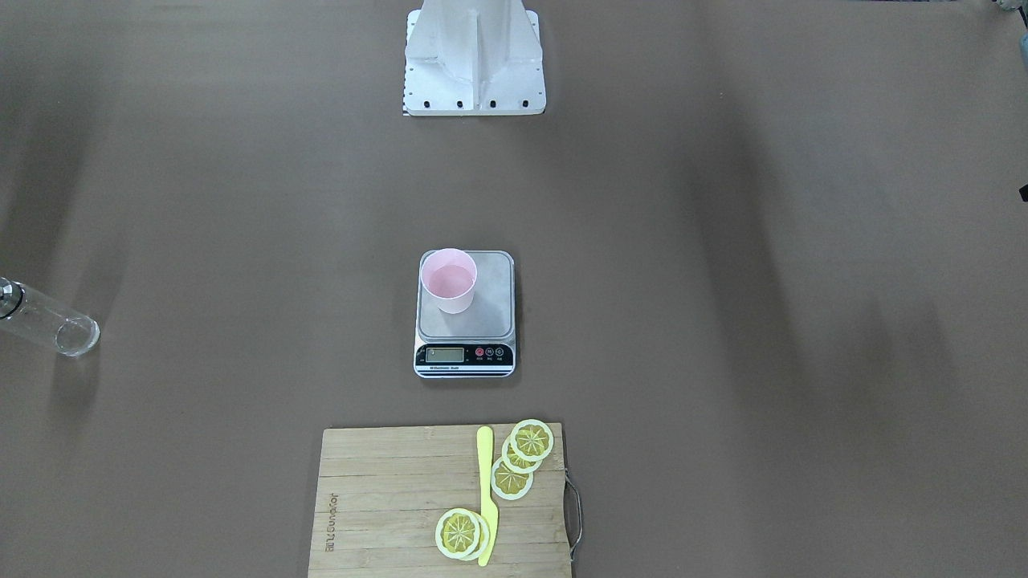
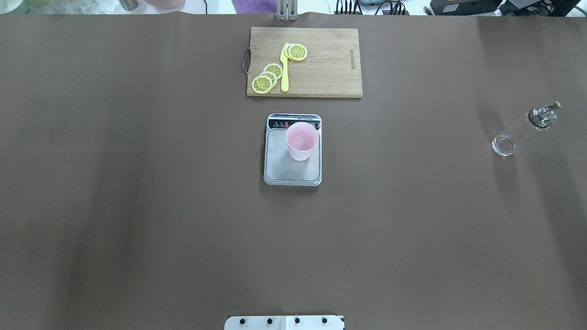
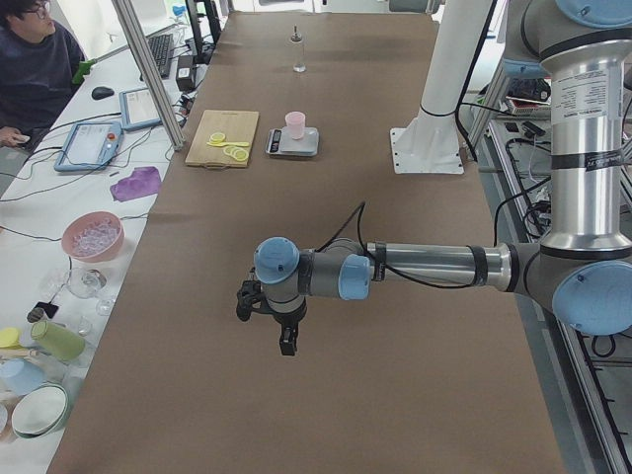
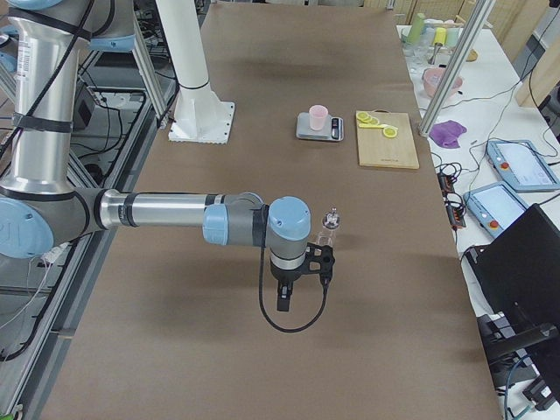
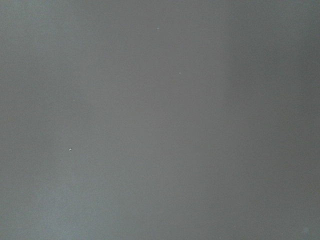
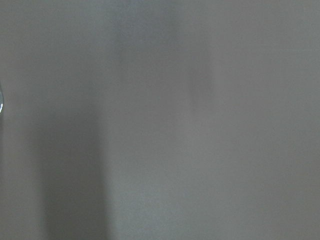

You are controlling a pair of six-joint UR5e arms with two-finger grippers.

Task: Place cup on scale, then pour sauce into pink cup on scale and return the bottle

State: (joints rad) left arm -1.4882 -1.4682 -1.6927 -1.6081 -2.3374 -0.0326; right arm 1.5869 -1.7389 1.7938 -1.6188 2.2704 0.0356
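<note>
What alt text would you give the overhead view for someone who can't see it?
A pink cup stands on a steel kitchen scale in the middle of a brown table. Beyond it lies a bamboo cutting board with lemon slices and a yellow knife; a clear glass bottle stands alone at far right.

- We see the cup (image 2: pixel 301 140), a small pale pink tapered tumbler without a handle. It stands upright and mouth-up on the scale, in the corner of the plate near the display strip and towards the robot's right.
- We see the scale (image 2: pixel 286 169) lying flat at mid-table. It has a brushed-steel plate, and its black display strip faces away from the robot.
- We see the bottle (image 2: pixel 523 130), slim clear glass with a shiny metal spout cap. It stands upright far out on the robot's right, well apart from the scale.
</note>
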